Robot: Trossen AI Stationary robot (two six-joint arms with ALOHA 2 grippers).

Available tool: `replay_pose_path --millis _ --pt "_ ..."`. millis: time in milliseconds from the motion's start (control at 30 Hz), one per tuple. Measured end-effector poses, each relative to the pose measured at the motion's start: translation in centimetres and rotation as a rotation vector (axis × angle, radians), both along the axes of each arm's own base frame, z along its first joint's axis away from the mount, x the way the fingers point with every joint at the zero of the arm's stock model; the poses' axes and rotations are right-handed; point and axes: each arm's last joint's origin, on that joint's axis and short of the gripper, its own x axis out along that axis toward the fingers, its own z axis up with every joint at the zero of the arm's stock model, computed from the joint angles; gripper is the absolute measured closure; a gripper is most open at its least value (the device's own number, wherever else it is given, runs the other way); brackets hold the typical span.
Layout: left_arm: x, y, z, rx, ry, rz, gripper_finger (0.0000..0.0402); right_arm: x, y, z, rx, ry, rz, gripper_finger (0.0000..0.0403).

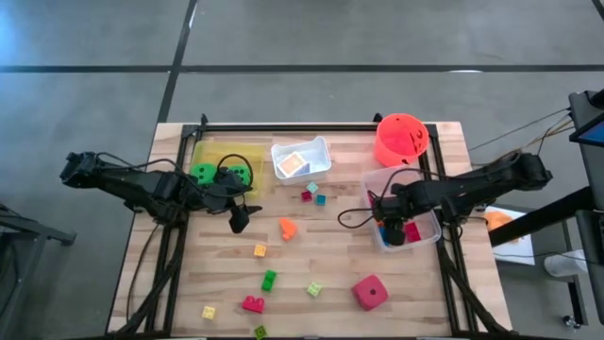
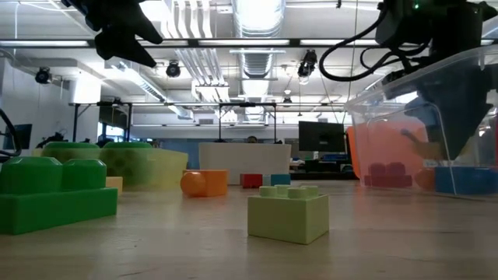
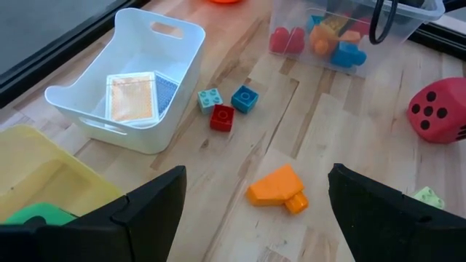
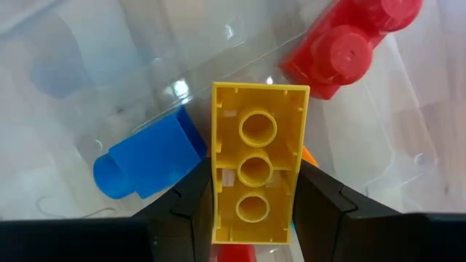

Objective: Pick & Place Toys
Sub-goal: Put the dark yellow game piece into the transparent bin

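Right gripper (image 4: 251, 207) pinches a yellow brick (image 4: 256, 171) inside the clear tray (image 1: 427, 236) (left gripper (image 3: 255, 211) spread above the orange brick (image 3: 277, 189))

- A long yellow plastic brick (image 4: 258, 173), its hollow underside with three round sockets showing, stands on end, pinched between two dark fingers above the clear tray.
- A blue plastic brick (image 4: 149, 161) and a red studded brick (image 4: 349, 45) lie on the floor of that tray.
- An orange plastic brick (image 3: 278, 188) lies on its side mid-table.
- A small red brick (image 3: 222, 117), a blue brick (image 3: 245, 98) and a pale teal brick (image 3: 210, 99) cluster together just beside the white tray.
- Flat square cards (image 3: 132, 98), orange-faced on top, lie stacked in the white tray.
- Two green dotted dice (image 1: 220, 174) sit side by side in the yellow tray.
- A pink-red dotted die (image 1: 370, 292) rests on the table's near part.
- A green brick (image 1: 269, 280), a pink-red brick (image 1: 253, 303), a pale green brick (image 1: 314, 289) and small yellow bricks (image 1: 260, 250) lie scattered there, apart.
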Motion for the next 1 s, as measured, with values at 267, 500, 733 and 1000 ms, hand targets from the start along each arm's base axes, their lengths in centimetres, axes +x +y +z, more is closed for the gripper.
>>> replay_pose_path --millis 267,500,733,1000 --pt "0.00 0.00 -0.02 0.000 0.002 0.000 0.0080 0.36 0.08 -0.26 0.009 0.005 0.003 0.0272" --pt "0.00 -0.01 -0.02 0.000 0.002 0.000 0.0080 0.30 0.09 -0.23 0.018 0.004 -0.007 0.0272" --pt "0.00 0.00 -0.02 0.000 0.002 0.000 0.0080 0.28 0.11 -0.24 0.026 0.005 -0.008 0.0272" --pt "0.00 0.00 -0.02 -0.001 0.001 0.001 0.0080 0.26 0.12 -0.24 0.031 0.006 -0.022 0.0207"
